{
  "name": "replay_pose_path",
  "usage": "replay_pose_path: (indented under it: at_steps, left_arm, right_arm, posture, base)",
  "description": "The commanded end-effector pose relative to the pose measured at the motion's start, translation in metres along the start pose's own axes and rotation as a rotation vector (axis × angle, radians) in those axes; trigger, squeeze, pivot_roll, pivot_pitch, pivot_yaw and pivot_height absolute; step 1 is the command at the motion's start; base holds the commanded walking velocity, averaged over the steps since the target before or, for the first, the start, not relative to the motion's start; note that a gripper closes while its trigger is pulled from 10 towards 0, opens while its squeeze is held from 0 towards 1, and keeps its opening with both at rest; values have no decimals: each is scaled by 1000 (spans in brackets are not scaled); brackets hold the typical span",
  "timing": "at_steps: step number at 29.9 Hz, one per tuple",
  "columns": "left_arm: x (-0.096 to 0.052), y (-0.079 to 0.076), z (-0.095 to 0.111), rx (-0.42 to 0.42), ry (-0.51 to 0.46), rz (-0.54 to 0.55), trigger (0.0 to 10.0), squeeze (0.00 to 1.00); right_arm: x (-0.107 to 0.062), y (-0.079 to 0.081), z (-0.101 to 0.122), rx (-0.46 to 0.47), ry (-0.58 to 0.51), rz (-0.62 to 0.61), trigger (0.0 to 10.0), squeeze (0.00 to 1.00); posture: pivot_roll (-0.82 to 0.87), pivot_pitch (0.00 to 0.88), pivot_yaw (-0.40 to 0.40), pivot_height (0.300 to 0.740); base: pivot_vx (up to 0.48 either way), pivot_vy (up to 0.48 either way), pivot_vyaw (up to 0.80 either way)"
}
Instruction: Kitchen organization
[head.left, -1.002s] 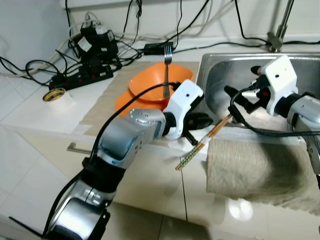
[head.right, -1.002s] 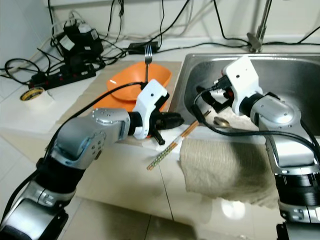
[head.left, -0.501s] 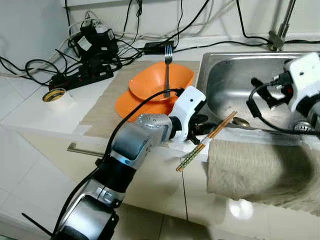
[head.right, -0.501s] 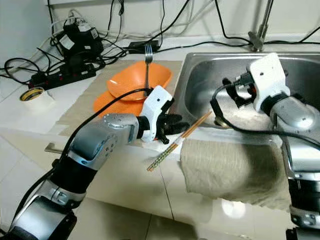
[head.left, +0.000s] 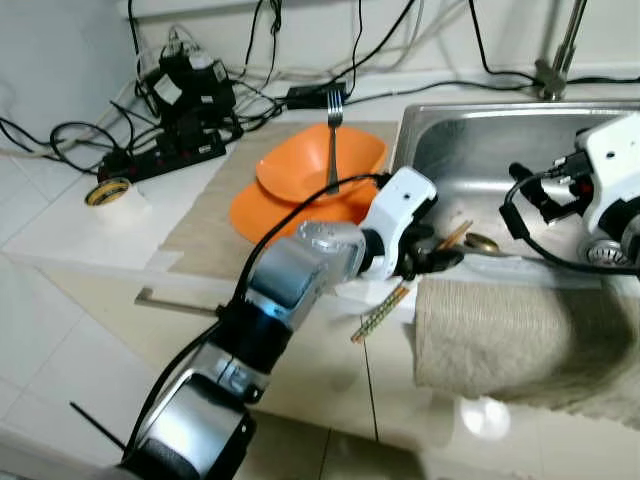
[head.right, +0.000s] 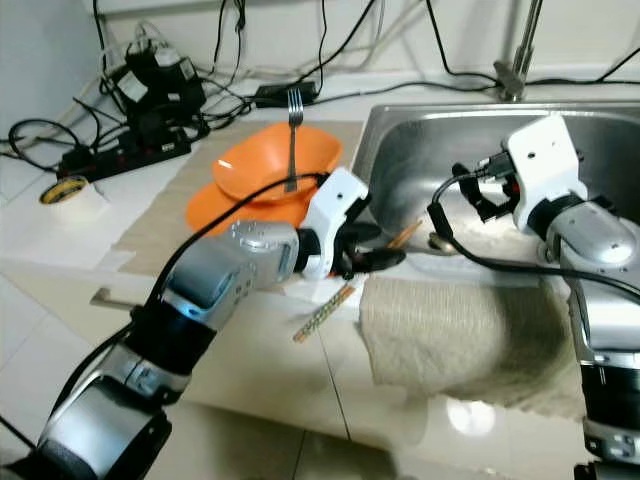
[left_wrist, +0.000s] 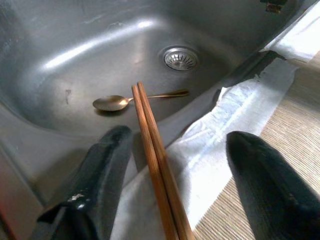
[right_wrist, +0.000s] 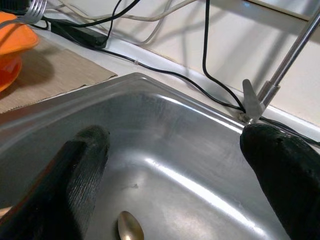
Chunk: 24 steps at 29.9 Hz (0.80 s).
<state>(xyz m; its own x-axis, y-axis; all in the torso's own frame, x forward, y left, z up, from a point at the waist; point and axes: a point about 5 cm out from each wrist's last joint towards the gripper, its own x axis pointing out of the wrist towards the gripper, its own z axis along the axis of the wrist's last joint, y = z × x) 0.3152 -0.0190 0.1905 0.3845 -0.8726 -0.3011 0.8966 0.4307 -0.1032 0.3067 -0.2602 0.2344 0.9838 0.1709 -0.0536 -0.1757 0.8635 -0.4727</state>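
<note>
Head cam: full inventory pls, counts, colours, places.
chopsticks: 2, brown, across sink's front rim, between left pincer's fingers
spoon: 1, gold, sink bottom
sink: 1, steel, right of mat
bowl: 1, orange, on plate
plate: 1, orange, on mat
fork: 1, silver, standing in bowl
mat: 1, beige, counter
towel: 1, grey-beige, hanging over counter front
tape roll: 1, yellow-black, counter left
power strip: 1, black, back of counter
left pincer: open, around chopsticks
right pincer: open, over sink

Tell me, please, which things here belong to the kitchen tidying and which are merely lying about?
Job in hand:
chopsticks, between the open left gripper fingers
spoon in the sink
fork in the orange bowl

Lying about:
power strip
tape roll
towel
</note>
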Motion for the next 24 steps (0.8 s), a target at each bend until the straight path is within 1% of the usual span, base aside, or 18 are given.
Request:
replay_pose_path:
  at_steps: [1,8,9,10,11,12,18,24]
  left_arm:
    - [1,4,0,24,17,12,10000,1000]
    - [12,11,1,38,35,16,10000,1000]
    - [14,13,1,36,41,19,10000,925]
    - [14,13,1,36,41,19,10000,925]
    - [16,18,1,37,54,36,10000,388]
    - [17,20,1,41,57,45,10000,0]
    - [21,28,3,25,74,65,10000,0]
    - [26,31,3,10,97,69,10000,0]
  right_arm:
    - [1,4,3,12,-16,8,10000,0]
    - [2,10,4,23,-26,18,10000,0]
    - [2,11,5,24,-28,19,10000,0]
    - [2,11,5,24,-28,19,10000,0]
    - [2,12,5,26,-30,21,10000,0]
    - [2,13,5,27,-32,21,10000,0]
    - [0,15,5,33,-31,21,10000,0]
    - [-2,15,4,35,-28,17,10000,0]
  posture:
    - [-105,0,187,740]
    - [-109,0,189,740]
    - [-111,0,190,740]
    - [-111,0,190,740]
    - [-113,0,192,740]
    - [-115,0,194,740]
    - [-123,0,201,740]
    - [-128,0,206,740]
  base:
    - [0,0,0]
    - [0,0,0]
    - [0,0,0]
    - [0,0,0]
    - [0,0,0]
    - [0,0,0]
    - [0,0,0]
    - [0,0,0]
